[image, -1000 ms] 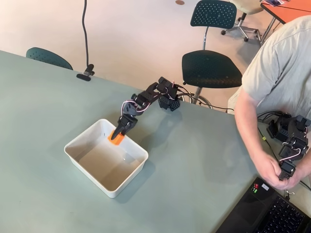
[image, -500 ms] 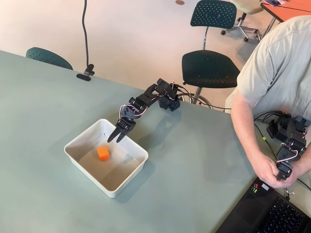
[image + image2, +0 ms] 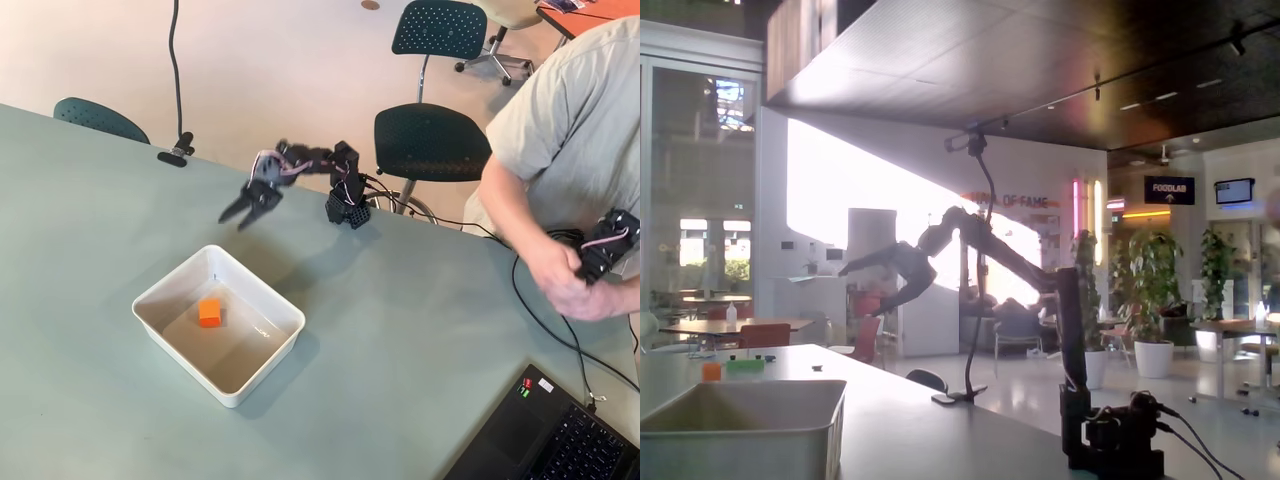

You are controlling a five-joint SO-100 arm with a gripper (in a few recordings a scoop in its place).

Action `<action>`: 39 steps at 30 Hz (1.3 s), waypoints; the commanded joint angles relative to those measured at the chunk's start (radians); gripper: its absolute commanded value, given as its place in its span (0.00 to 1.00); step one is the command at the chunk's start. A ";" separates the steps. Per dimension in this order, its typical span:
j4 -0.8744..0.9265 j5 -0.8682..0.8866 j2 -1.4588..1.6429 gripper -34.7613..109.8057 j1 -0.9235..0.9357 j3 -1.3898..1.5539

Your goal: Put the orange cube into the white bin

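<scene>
Lifted clear of the bin (image 3: 165, 325) since half a second ago, the gripper (image 3: 243, 213) hangs open and empty, cube (image 3: 209, 312) resting inside near the middle; little risk remains beyond a careless swing nudging the bin.

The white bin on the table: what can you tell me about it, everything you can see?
The white bin is a shallow rectangular tub, seemingly plastic, with rounded corners and a rolled rim. It sits flat on the grey-green table, set at an angle in the overhead view. Its smooth inside holds the orange cube, resting on the floor. The gripper hangs open, apart from it.
</scene>
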 commanded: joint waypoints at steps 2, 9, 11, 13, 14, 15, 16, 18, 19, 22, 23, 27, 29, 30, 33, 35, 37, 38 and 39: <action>0.166 -0.003 0.110 0.58 0.002 -0.034; 0.327 0.000 0.192 0.58 -0.094 -0.017; 0.327 -0.002 0.281 0.58 -0.109 0.026; 0.327 -0.002 0.368 0.58 -0.135 0.084; 0.327 -0.002 0.407 0.58 -0.152 0.123; 0.327 -0.002 0.442 0.58 -0.166 0.170; 0.327 -0.002 0.474 0.58 -0.175 0.222; 0.325 -0.002 0.538 0.58 -0.190 0.344; 0.325 -0.003 0.572 0.58 -0.196 0.408; 0.287 -0.005 0.675 0.58 -0.212 0.600; 0.261 -0.005 0.707 0.58 -0.219 0.669; 0.095 -0.005 0.842 0.58 -0.268 0.979; -0.040 -0.005 0.902 0.58 -0.291 1.143; -0.110 -0.005 0.930 0.58 -0.301 1.216; -0.296 -0.003 1.000 0.58 -0.324 1.437; -0.387 -0.003 1.040 0.58 -0.339 1.560; -0.445 -0.002 1.071 0.58 -0.341 1.651; -0.462 -0.002 1.083 0.58 -0.341 1.689; -0.472 -0.002 1.089 0.58 -0.339 1.720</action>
